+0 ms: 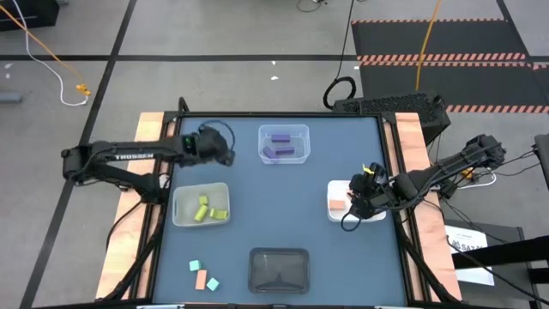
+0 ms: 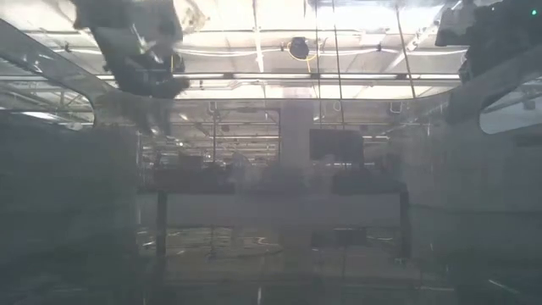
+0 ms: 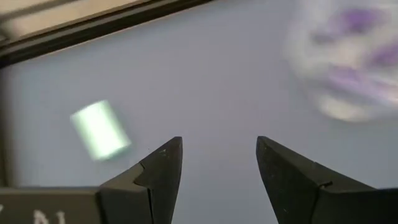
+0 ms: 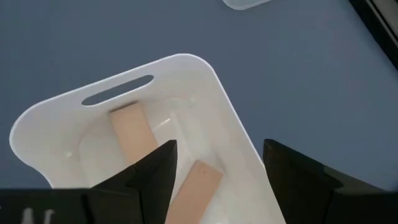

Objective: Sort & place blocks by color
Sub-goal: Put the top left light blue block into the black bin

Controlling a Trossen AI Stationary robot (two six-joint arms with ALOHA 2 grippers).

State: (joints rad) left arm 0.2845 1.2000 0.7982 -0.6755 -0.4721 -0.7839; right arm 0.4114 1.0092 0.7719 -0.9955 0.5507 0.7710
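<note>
right tool (image 4: 217, 171) released over white tray (image 1: 331, 186), two salmon blocks (image 4: 132, 132) inside | left tool (image 3: 217, 165) released, near cyan block (image 3: 99, 129) at desk rear-left | advice: centre jaws on block before closing

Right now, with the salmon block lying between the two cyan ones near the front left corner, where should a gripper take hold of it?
Come straight down on the salmon block and pinch its two long sides. It lies flat on the table, with cyan blocks close by two of its corners, so keep the fingers mid-length. The open left gripper is the nearer one. This is a judgement from the high view only.
</note>
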